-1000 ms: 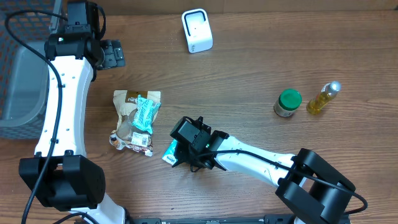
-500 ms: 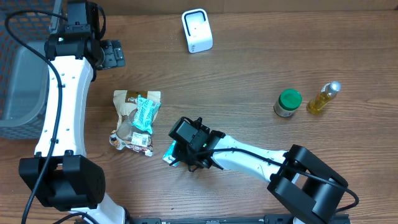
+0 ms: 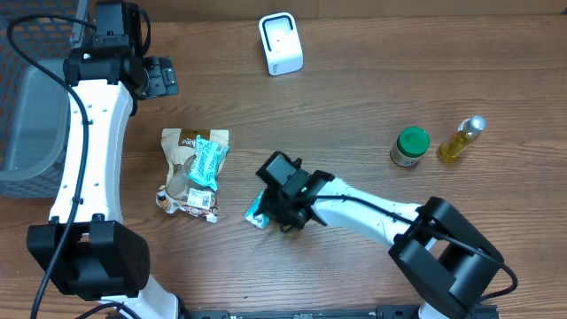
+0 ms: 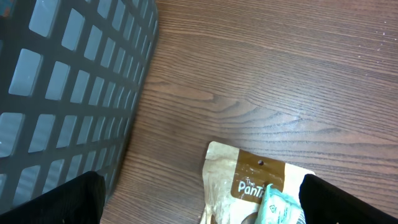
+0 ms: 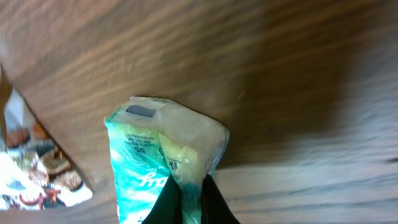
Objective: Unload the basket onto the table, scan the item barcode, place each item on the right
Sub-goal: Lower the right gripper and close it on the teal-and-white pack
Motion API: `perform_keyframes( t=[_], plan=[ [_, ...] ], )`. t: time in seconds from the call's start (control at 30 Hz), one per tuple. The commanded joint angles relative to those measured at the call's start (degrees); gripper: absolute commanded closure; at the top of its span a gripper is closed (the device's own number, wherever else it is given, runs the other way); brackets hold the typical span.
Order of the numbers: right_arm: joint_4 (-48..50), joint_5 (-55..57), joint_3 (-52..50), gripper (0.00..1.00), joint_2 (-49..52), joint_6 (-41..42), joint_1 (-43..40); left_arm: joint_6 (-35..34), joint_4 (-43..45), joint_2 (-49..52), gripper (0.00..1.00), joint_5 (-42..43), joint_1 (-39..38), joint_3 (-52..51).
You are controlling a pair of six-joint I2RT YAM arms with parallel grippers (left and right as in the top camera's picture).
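Overhead view: the right gripper (image 3: 276,211), at the near middle of the wooden table (image 3: 354,89), is closed tight on one end of a teal packet (image 3: 257,213), whose free end points left of the fingers. Right wrist view: the two dark fingers (image 5: 166,204) meet on the packet's lower edge, with the crumpled plastic bunched between them. White lettering and a small dark patch show on its face; whether the packet touches the wood cannot be told. To its left a brown pouch (image 3: 182,168) lies flat with a second teal packet (image 3: 209,159) on top of it; the held packet and the pouch are near but apart. The white scanner (image 3: 281,42) stands upright at the far edge of the table, well apart from the held packet. To the right, a green-lidded jar (image 3: 411,146) and a bottle of yellow oil (image 3: 459,142) stand just beside each other. The left gripper (image 3: 160,77) hangs at the far left, jaws spread wide with nothing between them, beside a grey basket (image 3: 27,115). Left wrist view: the basket's latticed wall fills the left side, and the pouch's top edge is seen between the fingertips at the lower corners
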Motion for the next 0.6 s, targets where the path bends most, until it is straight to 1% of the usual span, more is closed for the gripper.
perform_keyframes(
  t=[0.0, 0.33, 0.57],
  plan=[
    [-2.45, 4.63, -1.29, 0.96, 1.84, -0.22, -3.78, 0.81, 0.07, -0.87, 0.01, -0.39, -0.13, 1.05],
    [-3.06, 4.70, -1.29, 0.96, 1.84, -0.46, -11.58, 0.81, 0.09, -0.87, 0.00, -0.39, -0.13, 1.05],
    [-3.10, 4.68, -1.29, 0.96, 1.84, -0.46, -12.83, 0.79, 0.07, -0.87, 0.01, -0.39, -0.13, 1.05]
  ],
)
